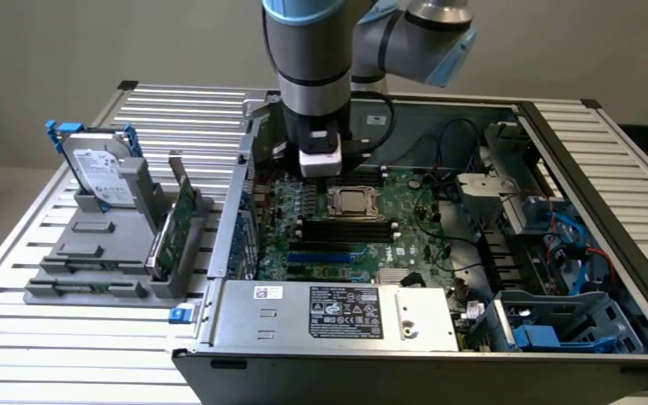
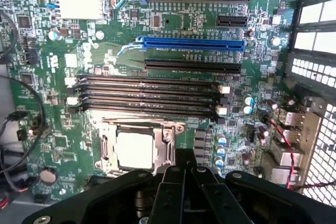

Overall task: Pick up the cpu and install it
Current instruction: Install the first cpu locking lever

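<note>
Just below the gripper the cpu sits in its socket. Fingers closed, holding nothing. Placing looks done; securing it likely remains.

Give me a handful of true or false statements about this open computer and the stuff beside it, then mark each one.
1. The cpu sits in the motherboard socket. True.
2. The end effector holds the cpu in the air. False: it is shut, holds nothing and hangs above the motherboard close to the socket.
3. The hard drive stands upright in a grey holder outside the case. True.
4. The green circuit card is plugged into the blue slot. False: it stands in the grey holder beside the case.
5. The case is closed. False: its side is open, showing the motherboard.
</note>
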Controlling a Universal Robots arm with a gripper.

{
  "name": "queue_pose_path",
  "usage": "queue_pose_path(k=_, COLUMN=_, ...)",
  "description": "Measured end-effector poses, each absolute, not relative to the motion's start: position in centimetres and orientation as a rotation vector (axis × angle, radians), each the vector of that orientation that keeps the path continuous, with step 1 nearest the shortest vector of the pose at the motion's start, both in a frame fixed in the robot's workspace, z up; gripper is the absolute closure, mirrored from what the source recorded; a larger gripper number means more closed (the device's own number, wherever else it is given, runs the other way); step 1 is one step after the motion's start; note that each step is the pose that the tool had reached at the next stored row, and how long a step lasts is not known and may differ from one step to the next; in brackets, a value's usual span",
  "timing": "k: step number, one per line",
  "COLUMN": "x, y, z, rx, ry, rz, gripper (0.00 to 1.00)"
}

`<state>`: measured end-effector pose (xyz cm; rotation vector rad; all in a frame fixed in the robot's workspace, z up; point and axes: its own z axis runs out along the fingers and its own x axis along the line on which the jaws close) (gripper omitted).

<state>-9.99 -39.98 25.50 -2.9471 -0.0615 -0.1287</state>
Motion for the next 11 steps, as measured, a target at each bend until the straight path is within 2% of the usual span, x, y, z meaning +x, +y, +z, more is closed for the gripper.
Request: queue_pose_path(k=11, x=-10.0, y=-40.0, z=27.0, rx=-2.921, ry=-0.345, rz=-0.101, gripper=0.89)
